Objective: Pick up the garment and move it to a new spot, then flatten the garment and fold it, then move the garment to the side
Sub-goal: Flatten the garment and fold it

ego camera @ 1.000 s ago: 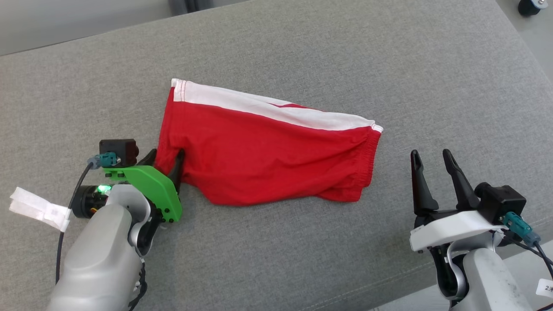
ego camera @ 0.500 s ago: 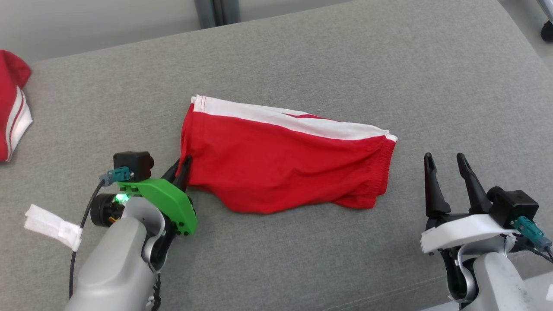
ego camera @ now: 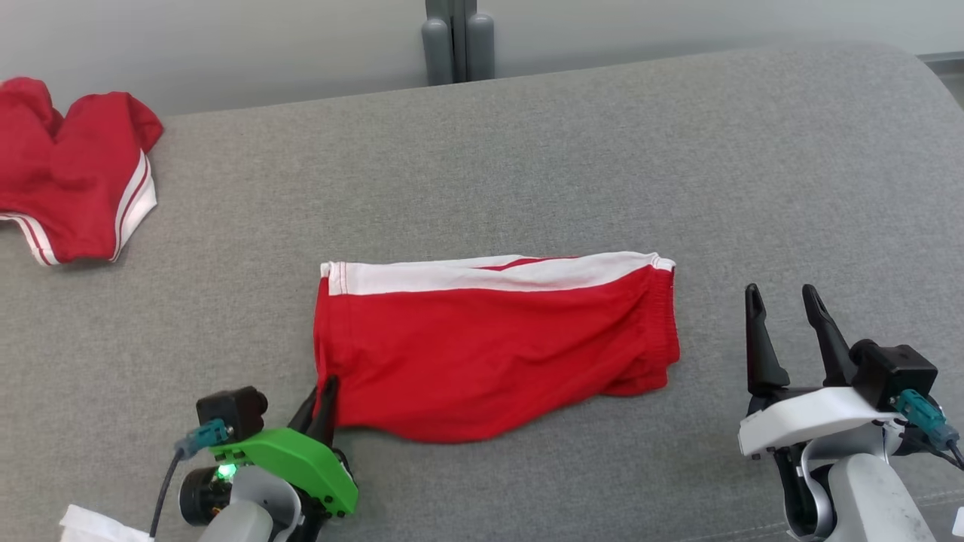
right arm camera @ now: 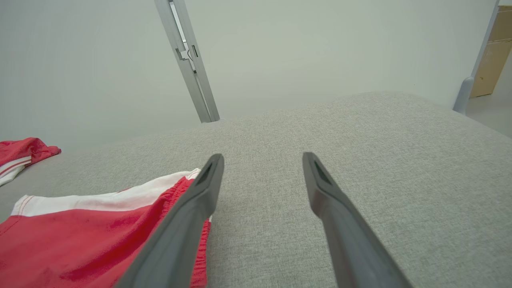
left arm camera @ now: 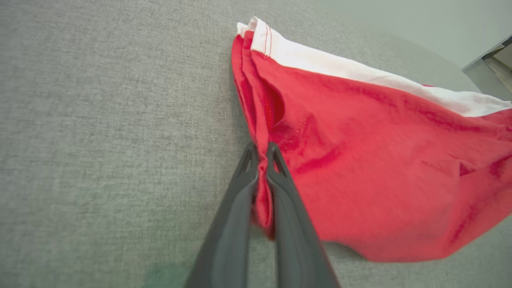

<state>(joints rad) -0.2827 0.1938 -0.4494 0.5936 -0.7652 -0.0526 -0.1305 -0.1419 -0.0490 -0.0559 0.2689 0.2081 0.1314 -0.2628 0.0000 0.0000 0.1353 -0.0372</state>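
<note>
My left gripper (ego camera: pixel 322 400) has just closed. A second ago its two dark fingers stood spread either side of the near left corner of the red shorts (ego camera: pixel 482 354). Now they are pressed together with a fold of red hem pinched between them, and the left wrist view shows the cloth gathered into a ridge right at the tips. The right gripper (ego camera: pixel 780 295) has not changed: its fingers are spread wide and hold nothing, just off the waistband end of the shorts. The head view has swung too, so a second red garment (ego camera: pixel 75 181) now shows at the far left of the grey cushion (ego camera: pixel 527 150) — that is my camera moving, though the shorts have also shifted left and towards me. The shorts lie in the middle of the cushion, white stripe along the far edge, mostly flat with some slack rumpling near me. I read this as the grasp for a moving step. With one corner held, a lift would let the rest hang and bunch — a low drag or a second grip looks wiser.
</note>
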